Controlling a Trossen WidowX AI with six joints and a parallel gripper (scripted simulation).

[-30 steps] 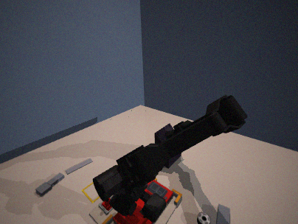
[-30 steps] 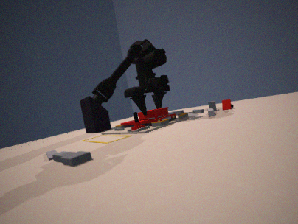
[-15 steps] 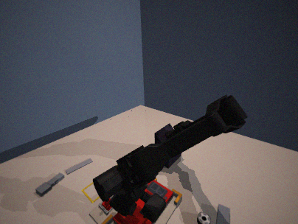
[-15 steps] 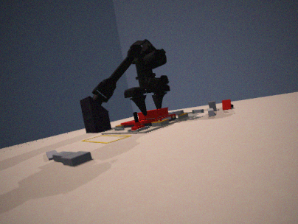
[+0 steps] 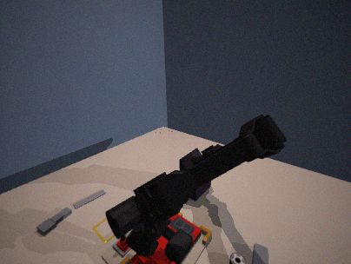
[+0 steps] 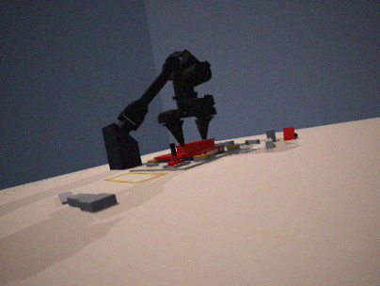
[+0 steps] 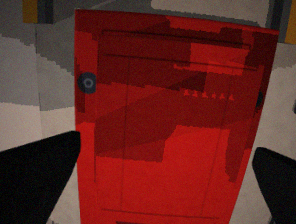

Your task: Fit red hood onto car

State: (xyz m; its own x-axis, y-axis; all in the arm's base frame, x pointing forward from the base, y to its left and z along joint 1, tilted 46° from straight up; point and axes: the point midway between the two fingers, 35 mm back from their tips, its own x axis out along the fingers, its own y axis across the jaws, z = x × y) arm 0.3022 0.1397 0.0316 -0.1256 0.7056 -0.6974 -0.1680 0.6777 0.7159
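The red hood rests low on the red car chassis in the jig. In the wrist view its roof looks roughly level, and a round dark fitting shows by its left edge. Whether every peg is in a corner hole, and whether the hood is fully flat, cannot be told. The engine block is hidden. My gripper is open, with its fingers low on either side of the hood. In the wrist view a small gap shows beside the right finger; the left fingertip is very near the hood's edge.
A black upright post on a red base stands beside the car. A yellow outline, stepped grey block and flat bar lie beyond. A wheel and red block lie on the other side.
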